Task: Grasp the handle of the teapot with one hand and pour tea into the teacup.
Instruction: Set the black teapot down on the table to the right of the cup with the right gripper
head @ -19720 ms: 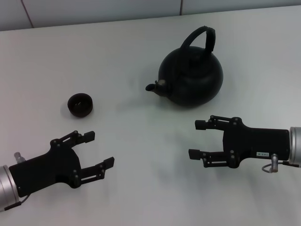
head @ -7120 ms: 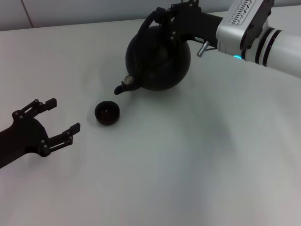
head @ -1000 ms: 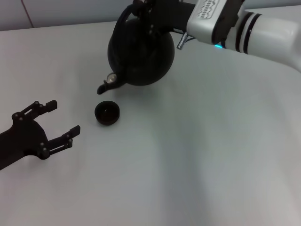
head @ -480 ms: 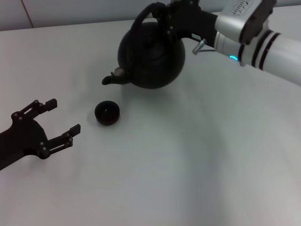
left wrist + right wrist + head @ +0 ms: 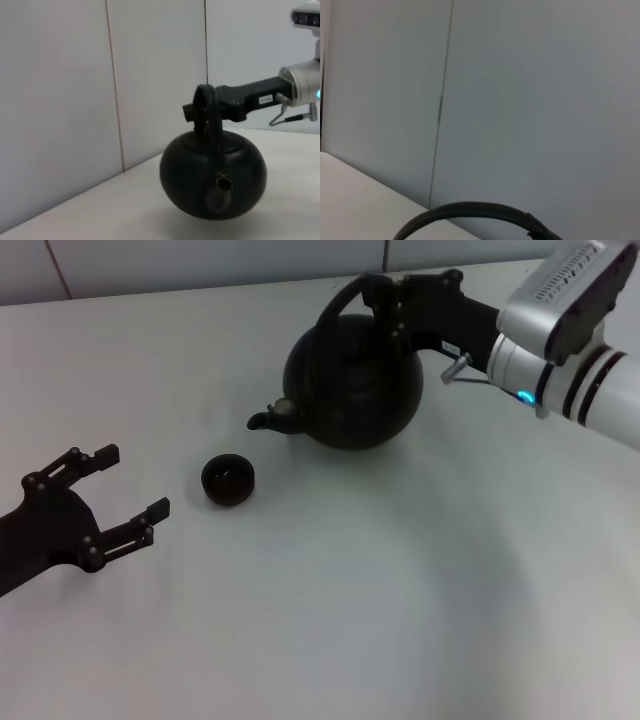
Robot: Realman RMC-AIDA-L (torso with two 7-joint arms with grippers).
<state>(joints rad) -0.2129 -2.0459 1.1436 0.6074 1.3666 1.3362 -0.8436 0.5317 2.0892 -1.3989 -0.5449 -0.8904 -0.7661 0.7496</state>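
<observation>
The matte black teapot [image 5: 352, 390] is upright at the middle back of the white table, its short spout [image 5: 263, 421] pointing left. My right gripper [image 5: 386, 292] is shut on the top of the black arched handle [image 5: 335, 308]. I cannot tell if the pot rests on the table or hangs just above it. The small dark teacup [image 5: 228, 481] stands upright, left of and nearer than the spout, apart from it. My left gripper [image 5: 132, 480] is open and empty, left of the cup. The left wrist view shows the teapot [image 5: 212, 182] and its handle [image 5: 214, 125]; the right wrist view shows only the handle's arc [image 5: 470, 210].
The white table [image 5: 400, 590] reaches a pale panelled wall [image 5: 200, 260] at the back. My right arm [image 5: 570, 350] comes in from the upper right, above the table's back right part.
My right gripper has carried the teapot to the right and nearer, away from above the cup, and the pot has levelled from its tilt. The left arm and the cup have moved from where they first were.
</observation>
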